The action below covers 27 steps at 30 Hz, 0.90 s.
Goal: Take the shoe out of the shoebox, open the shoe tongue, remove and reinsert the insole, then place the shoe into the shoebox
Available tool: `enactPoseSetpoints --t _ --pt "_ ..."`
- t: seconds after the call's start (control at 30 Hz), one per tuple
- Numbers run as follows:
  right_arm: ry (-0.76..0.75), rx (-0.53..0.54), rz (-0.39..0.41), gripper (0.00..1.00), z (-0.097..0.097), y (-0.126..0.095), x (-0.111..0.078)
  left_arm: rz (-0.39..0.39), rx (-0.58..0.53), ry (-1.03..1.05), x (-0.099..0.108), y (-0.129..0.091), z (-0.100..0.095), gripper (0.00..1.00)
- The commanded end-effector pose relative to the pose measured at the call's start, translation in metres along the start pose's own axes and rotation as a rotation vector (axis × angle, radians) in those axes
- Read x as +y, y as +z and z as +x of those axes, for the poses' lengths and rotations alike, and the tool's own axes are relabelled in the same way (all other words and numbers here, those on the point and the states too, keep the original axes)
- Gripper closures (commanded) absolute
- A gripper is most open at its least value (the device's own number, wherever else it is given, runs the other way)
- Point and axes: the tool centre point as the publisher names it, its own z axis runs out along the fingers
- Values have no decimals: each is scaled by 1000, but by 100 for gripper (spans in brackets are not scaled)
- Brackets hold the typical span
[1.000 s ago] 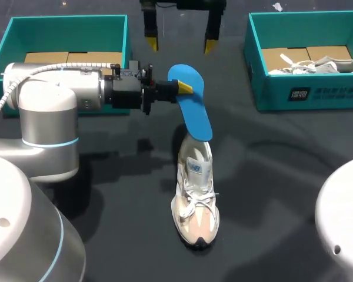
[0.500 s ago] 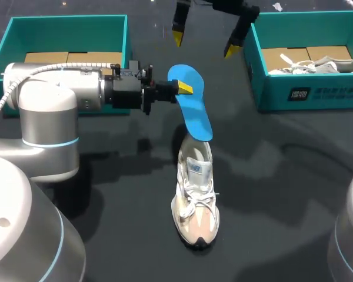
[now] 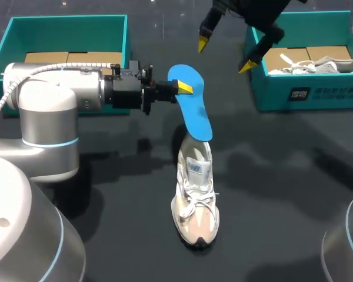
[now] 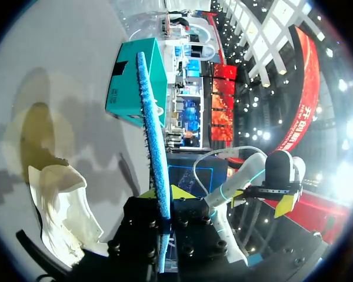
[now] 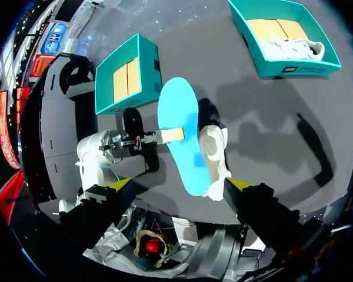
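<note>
My left gripper [image 3: 185, 88] is clamped on the side edge of the blue insole [image 3: 195, 114], whose far end meets the heel of the shoe [image 3: 195, 200] below it, while my right gripper [image 3: 225, 54] hangs with its 2 fingers spread wide just beside the shoebox [image 3: 306, 94].

Shoe [image 3: 195, 197]: white and cream sneaker with a peach toe, laced; upright on its sole on the table, toe towards the robot.
Insole [image 3: 191, 103]: blue, out of the shoe, raised and tilted; lower end at the shoe's heel opening, upper end beyond the heel; pinched at one side edge by the left gripper [image 3: 185, 88].
Left shoebox [image 3: 67, 23]: teal, open, beyond the shoe to its left.
Right shoebox [image 3: 309, 94]: teal, open, beyond the shoe to its right; holds a second shoe [image 3: 323, 63], white.
</note>
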Motion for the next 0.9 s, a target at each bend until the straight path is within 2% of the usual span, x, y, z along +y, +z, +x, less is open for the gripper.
enactPoseSetpoints --t 0.03,0.47,0.7,0.9 --pt "-2 433 13 0 -14 10 5 0 -2 1 0 0 0 100" --pt "19 687 12 0 -45 31 9 0 -2 1 0 0 0 100" --pt "37 757 5 0 -51 45 11 0 -2 1 0 0 0 100" --pt "-6 811 5 0 -51 51 16 0 -2 1 0 0 0 100"
